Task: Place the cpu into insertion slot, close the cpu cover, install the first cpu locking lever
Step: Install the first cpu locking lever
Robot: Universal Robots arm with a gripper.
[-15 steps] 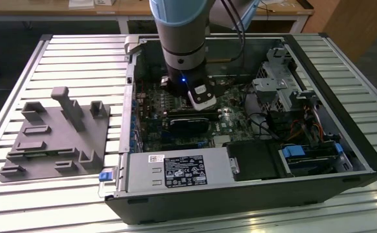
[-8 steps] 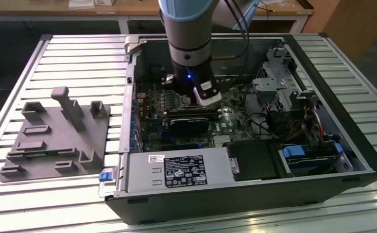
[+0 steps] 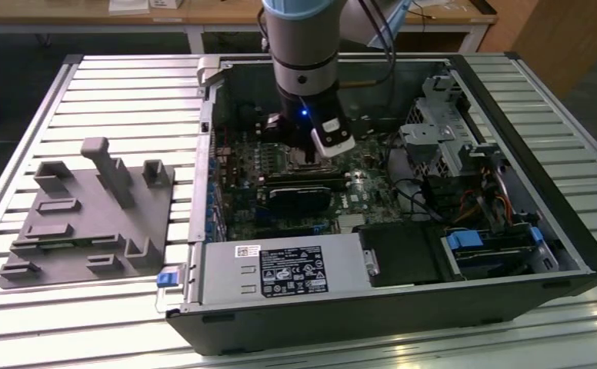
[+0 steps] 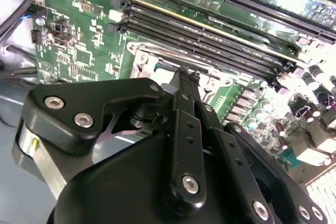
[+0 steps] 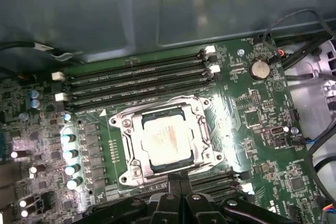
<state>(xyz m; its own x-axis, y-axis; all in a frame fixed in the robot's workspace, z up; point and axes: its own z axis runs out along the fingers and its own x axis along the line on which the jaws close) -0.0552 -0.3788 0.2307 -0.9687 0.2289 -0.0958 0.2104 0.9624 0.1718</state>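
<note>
Exterior view first: the arm (image 3: 301, 54) reaches straight down into an open computer case (image 3: 401, 307) that lies on its side on a slatted metal worktop (image 3: 124, 84). Its gripper (image 3: 304, 157) hangs low over the green motherboard (image 3: 371, 192), in the middle of the case, and hides the socket area from this camera. A grey moulded fixture (image 3: 83, 223) sits on the worktop at the exterior view's left, well apart from the case. The power supply (image 3: 278, 273) fills the near corner of the case.

Second wrist view: the black linkage of the gripper (image 4: 186, 74) takes up most of the foreground. Its two fingertips (image 4: 182, 70) are pressed together with nothing between them, and they end just over the silvery cpu cover (image 4: 144, 59), near its edge by the long memory slots (image 4: 210, 40). Whether the tips touch the metal cannot be told.

First wrist view: the cpu (image 5: 164, 142) lies flat in the insertion slot (image 5: 137, 129), its pale face showing through the cut-out of the cpu cover (image 5: 198, 124), which lies down over it. The gripper (image 5: 181, 182), jaws together, stands just beside the cover's edge on the side of the lower memory slots, clear of the chip itself.
</note>
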